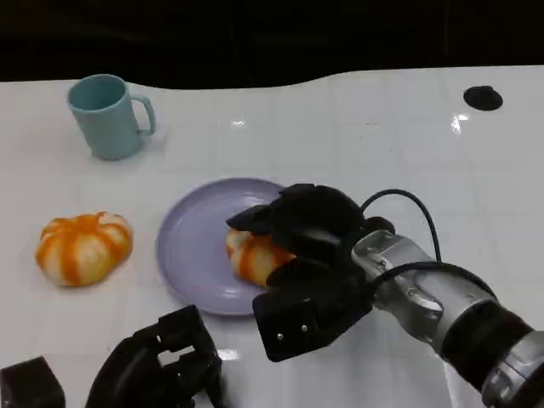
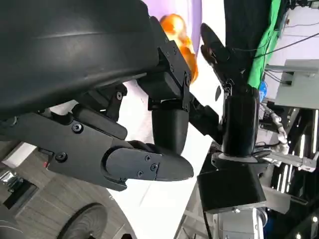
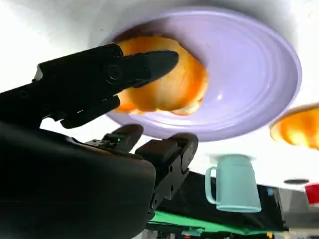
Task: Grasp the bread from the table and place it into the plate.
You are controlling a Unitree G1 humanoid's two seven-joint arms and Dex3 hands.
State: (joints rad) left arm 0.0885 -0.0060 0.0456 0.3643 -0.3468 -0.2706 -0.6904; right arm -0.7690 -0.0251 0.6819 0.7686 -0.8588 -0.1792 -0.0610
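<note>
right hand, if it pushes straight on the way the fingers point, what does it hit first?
Likely the bread lying on the plate: the right hand has its fingers over it already. Contact is unclear.

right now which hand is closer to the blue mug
Left. The left hand sits at the table's near edge, on the blue mug's side but well short of it. The right hand is over the plate, farther across.

right hand: fingers spread, reaching forward | left hand: low, fingers curled, holding nothing
</note>
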